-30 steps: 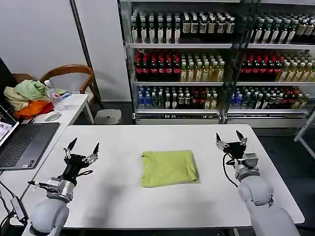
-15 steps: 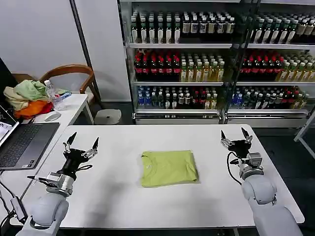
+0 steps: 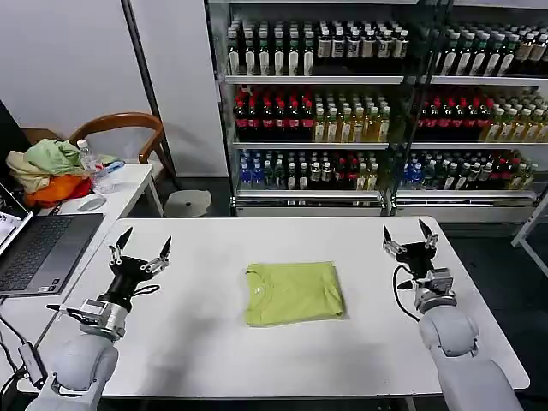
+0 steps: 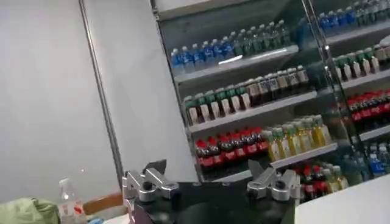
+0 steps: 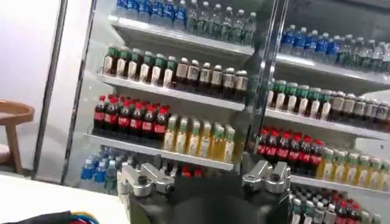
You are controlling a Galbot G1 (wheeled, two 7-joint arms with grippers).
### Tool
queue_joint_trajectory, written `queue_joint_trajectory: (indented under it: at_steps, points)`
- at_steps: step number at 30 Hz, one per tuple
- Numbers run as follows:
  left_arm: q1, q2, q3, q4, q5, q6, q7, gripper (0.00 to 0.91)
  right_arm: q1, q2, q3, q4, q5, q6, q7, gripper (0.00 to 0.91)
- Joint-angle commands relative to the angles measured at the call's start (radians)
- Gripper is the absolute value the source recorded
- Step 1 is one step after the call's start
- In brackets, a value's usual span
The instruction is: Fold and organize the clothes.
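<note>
- Two hands, left hand [image 3: 139, 248] & right hand [image 3: 408, 237], spread wide, off shirt [image 3: 293, 292].
- Shirt folded on table [image 3: 205, 342]; folding looks done.
- Next, prob.: tidy/move shirt.

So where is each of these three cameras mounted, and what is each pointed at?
Head view: on the robot's head, looking down at the white table and folded lime T-shirt; left gripper and right gripper show, both open.
Left wrist view: on the left arm, facing the drink shelves past its fingers.
Right wrist view: likewise, right arm.
All three show the shelves.
</note>
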Motion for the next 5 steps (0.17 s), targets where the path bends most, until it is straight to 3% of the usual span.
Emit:
queue_joint_trajectory:
  at_steps: [1,5]
  points:
    - [0.002,0.005,-0.002,0.006,0.017,-0.014,-0.005,0.907,0.002,-0.011,0.012,0.003,-0.015,0.021,-0.007,0.907]
    - [-0.003,0.004,-0.008,0.03,0.029,-0.057,0.013,0.907,-0.007,-0.014,0.017,0.008,-0.041,0.032,-0.022,0.907]
